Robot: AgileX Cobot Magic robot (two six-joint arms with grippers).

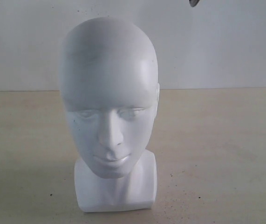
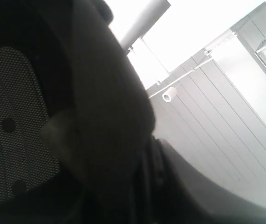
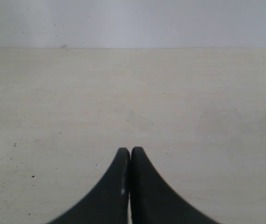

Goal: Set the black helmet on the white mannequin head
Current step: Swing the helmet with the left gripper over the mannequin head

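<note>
**Head bare on the desk, helmet up against the left wrist camera**

Your mannequin head point(image 1: 108, 93) stands upright on the desk point(image 1: 226, 154), face turned to the exterior camera. It is well forward of the far edge, where the desk meets the wall point(image 1: 226, 42). Nothing sits on its crown.

The helmet point(image 2: 16, 116) fills most of the left wrist view. You see its dark shell and the mesh padding of its lining, very close and blurred, with pale ceiling panels point(image 2: 216, 121) behind it. You cannot make out the left fingers against that dark mass, so you cannot tell how far open they are or whether they hold the helmet.

Your right fingers point(image 3: 122, 163) are pressed together tip to tip with nothing between them, above a bare stretch of desk.

A small dark sliver point(image 1: 194, 2) pokes in at the top of the exterior view, too little of it to identify.
</note>
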